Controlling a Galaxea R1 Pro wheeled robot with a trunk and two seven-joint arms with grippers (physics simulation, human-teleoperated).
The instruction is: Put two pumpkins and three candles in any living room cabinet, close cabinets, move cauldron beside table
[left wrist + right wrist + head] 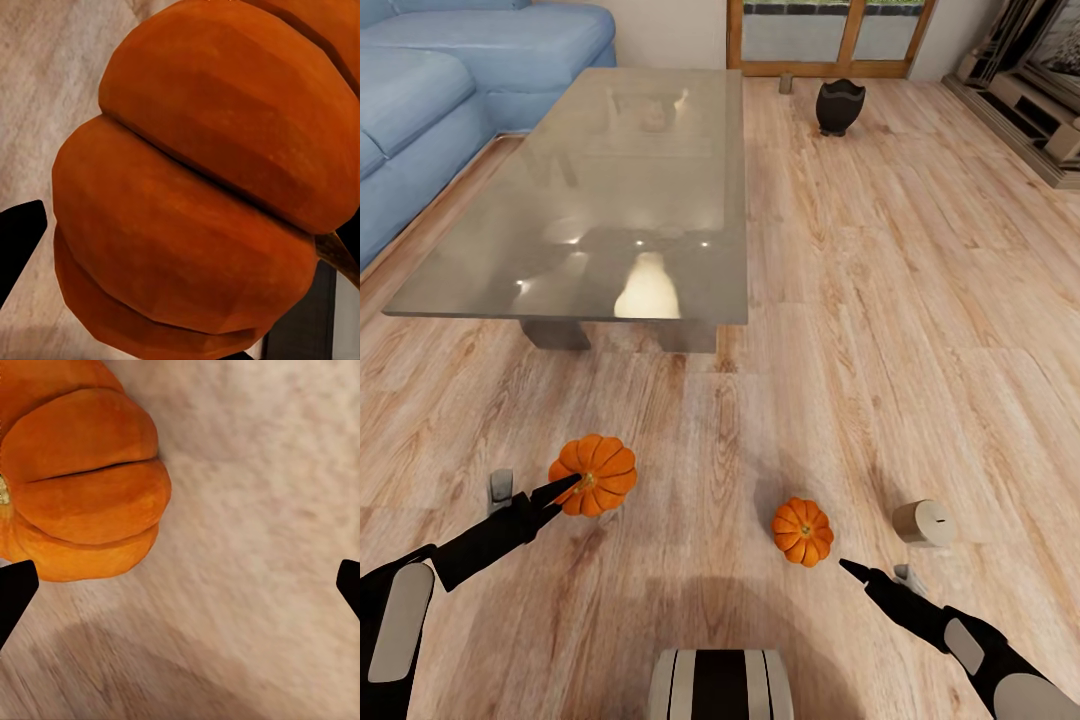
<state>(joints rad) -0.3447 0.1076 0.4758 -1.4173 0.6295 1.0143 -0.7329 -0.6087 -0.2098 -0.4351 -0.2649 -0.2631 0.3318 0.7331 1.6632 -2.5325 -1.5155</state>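
Pumpkins first: the bigger pumpkin (594, 474) is held off the wood-plank floor (920, 300) in the left gripper (565, 488), and the smaller pumpkin (803, 531) is near the right gripper (850, 567), a bit apart. From the head cam I honestly can't tell how the left fingers are set. The left wrist cam gets you fat, smooth orange ribs (195, 187) and one dark fingertip (19, 240) beside them, so the jaws look spread around it. The right wrist cam has the smaller one (79, 472) off to one side, fingertips (15, 592) wide apart over bare floor. One stubby beige candle (923, 523) lies just beside the right arm. The round black cauldron (840, 105) is far off, past the glossy glass table (620, 180).
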